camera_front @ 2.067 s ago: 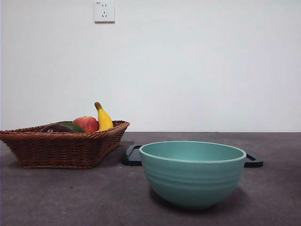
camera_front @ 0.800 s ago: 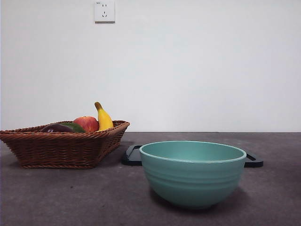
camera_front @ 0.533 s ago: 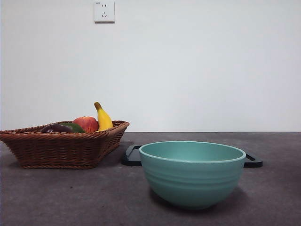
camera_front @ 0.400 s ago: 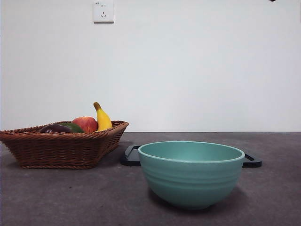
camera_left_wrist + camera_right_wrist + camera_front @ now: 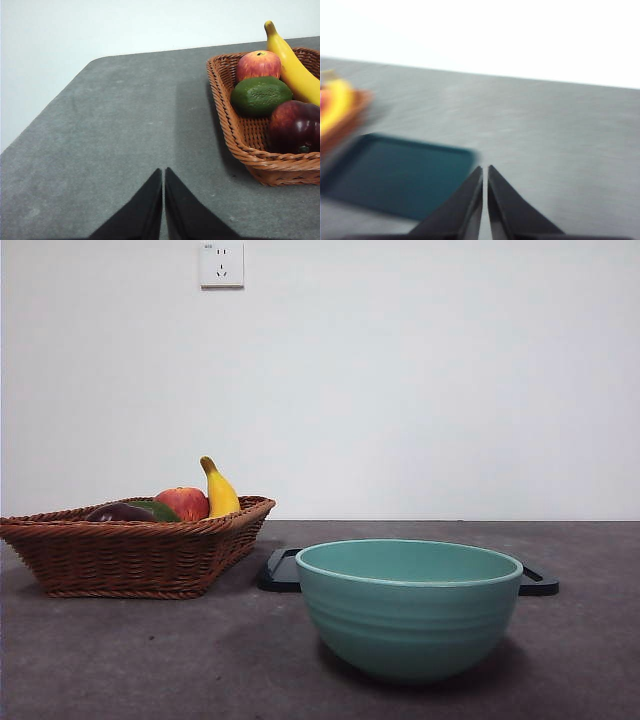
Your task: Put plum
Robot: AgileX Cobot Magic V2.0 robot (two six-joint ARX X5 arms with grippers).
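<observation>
The plum [image 5: 295, 126] is a glossy dark maroon fruit lying in the wicker basket [image 5: 250, 155]; in the front view only its dark top [image 5: 118, 512] shows above the basket rim [image 5: 130, 555]. My left gripper [image 5: 163, 172] is shut and empty above bare table, apart from the basket. My right gripper [image 5: 485, 170] is shut and empty above the table near a dark tray [image 5: 400, 175]; that view is blurred. Neither arm shows in the front view.
The basket also holds a red-orange apple [image 5: 183, 503], a dark green fruit [image 5: 261, 96] and a banana [image 5: 219, 490]. A teal bowl [image 5: 410, 605] stands at the front centre, with the dark tray [image 5: 285, 570] behind it.
A black tip showed at the top right corner half a second ago and is gone now. The fruit, basket and bowl have not moved.
</observation>
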